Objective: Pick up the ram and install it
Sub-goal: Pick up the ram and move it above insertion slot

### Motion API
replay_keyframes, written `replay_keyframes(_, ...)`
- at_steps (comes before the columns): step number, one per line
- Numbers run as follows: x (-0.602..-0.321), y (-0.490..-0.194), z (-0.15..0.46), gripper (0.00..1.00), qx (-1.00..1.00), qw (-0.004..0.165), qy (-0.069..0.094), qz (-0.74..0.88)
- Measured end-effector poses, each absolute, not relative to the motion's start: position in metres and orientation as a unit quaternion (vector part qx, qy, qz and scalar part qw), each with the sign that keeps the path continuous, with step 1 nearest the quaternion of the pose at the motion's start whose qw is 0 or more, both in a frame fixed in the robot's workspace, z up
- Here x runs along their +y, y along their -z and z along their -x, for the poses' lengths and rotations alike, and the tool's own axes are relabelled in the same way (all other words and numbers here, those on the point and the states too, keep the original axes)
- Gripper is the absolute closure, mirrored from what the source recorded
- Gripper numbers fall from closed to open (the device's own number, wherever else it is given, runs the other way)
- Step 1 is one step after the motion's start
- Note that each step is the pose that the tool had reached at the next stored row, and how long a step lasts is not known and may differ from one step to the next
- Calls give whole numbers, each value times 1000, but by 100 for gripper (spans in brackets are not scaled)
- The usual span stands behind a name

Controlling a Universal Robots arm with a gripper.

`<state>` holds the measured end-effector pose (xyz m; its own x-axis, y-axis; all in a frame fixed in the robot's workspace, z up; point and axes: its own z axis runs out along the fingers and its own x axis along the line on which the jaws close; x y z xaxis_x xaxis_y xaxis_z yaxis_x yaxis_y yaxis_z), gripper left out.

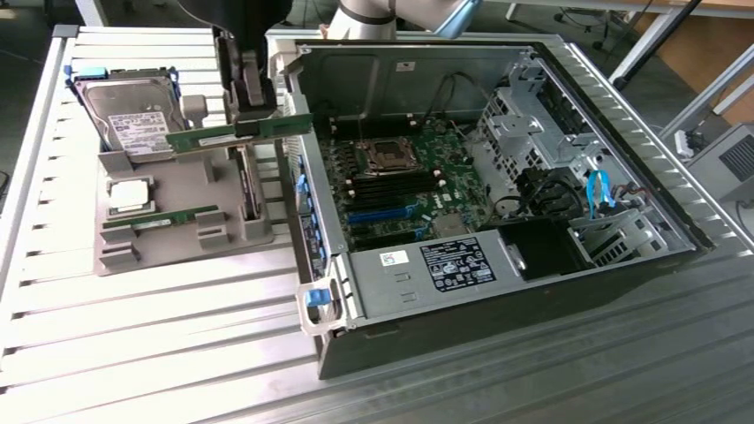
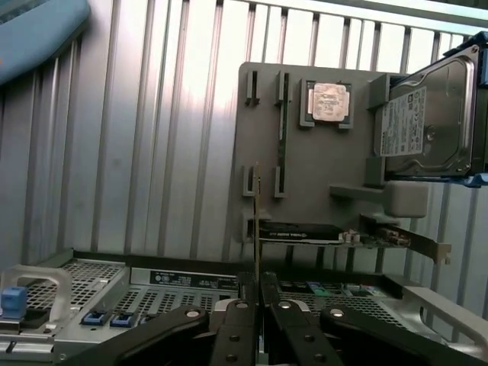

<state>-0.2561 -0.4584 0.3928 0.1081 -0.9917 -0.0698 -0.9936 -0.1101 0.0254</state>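
Finding 1: the gripper (image 1: pixel 253 119) is clamped on the ram (image 1: pixel 200 137). The green stick is held level and clear of the grey holder tray (image 1: pixel 177 252). In the wrist view the gripper (image 2: pixel 258 293) has its jaws pressed together on the ram (image 2: pixel 256 213), which is seen edge-on as a thin line.

Finding 2: in the exterior view, the held ram sits at about 10 o'clock from the motherboard (image 1: pixel 401 181). One end is over the tray. The other end lines up with the side wall of the open computer case (image 1: pixel 495 305); whether it touches that wall cannot be told.

Finding 3, items on the tray:
- A hard drive (image 1: pixel 130 115) (image 2: pixel 427 114) sits at 9 o'clock from the gripper.
- A square silver CPU (image 1: pixel 130 194) (image 2: pixel 330 101) sits at 7 o'clock from the gripper.
- A second green stick (image 1: pixel 159 221) lies in its slot below the CPU.
- A dark expansion card (image 2: pixel 320 231) stands on edge along the tray side nearest the case.

Finding 4, inside the case:
- The CPU socket (image 1: pixel 383 155) lies at 4 o'clock from the gripper.
- The dark memory slots (image 1: pixel 383 190) are just beneath the socket.
- The case side wall stands between the held stick and these slots.
- A labelled power supply (image 1: pixel 454 265) and a blue cable (image 1: pixel 595 190) lie further off.
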Motion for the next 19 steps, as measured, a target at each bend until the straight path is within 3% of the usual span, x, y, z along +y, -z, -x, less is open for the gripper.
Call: replay_keyframes(19,-458,-393,217,88,667,14,-34,744)
